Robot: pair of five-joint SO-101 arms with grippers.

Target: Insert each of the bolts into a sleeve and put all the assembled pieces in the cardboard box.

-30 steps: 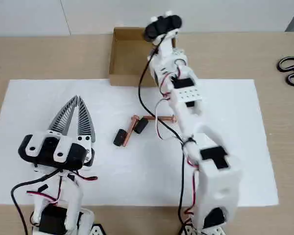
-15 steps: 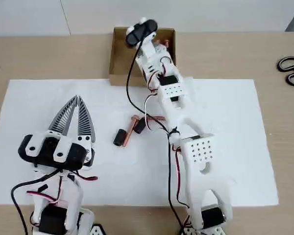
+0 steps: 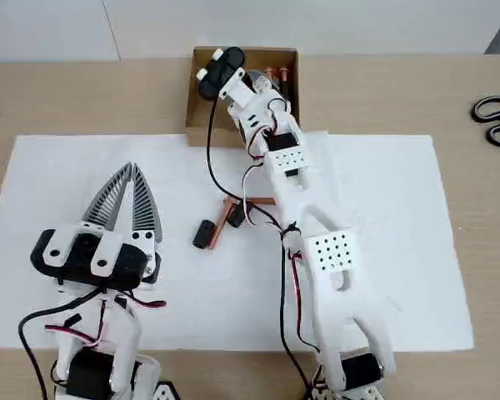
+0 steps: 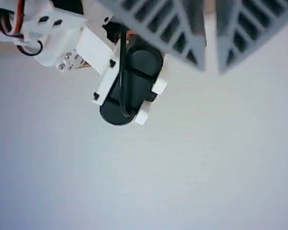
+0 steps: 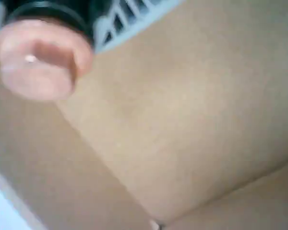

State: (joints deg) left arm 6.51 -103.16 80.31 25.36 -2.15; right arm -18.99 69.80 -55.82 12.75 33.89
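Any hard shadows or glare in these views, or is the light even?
High view: even light, only soft shadows on the white paper, no glare. Left wrist view: the wall is evenly lit, nothing blown out. Right wrist view: the cardboard box interior is evenly lit, with one small bright highlight on the bolt head.

Matt cardboard box [image 3: 198, 133] — smooth coppery metal bolt [image 5: 38, 60], paper sheet [image 3: 67, 167].

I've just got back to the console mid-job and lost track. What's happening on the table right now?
The right gripper is over the cardboard box, holding a bolt with a black sleeve on it. Some copper pieces already lie in the box. Two bolts and two sleeves lie on the white paper. The left gripper sits over the paper, shut and empty.
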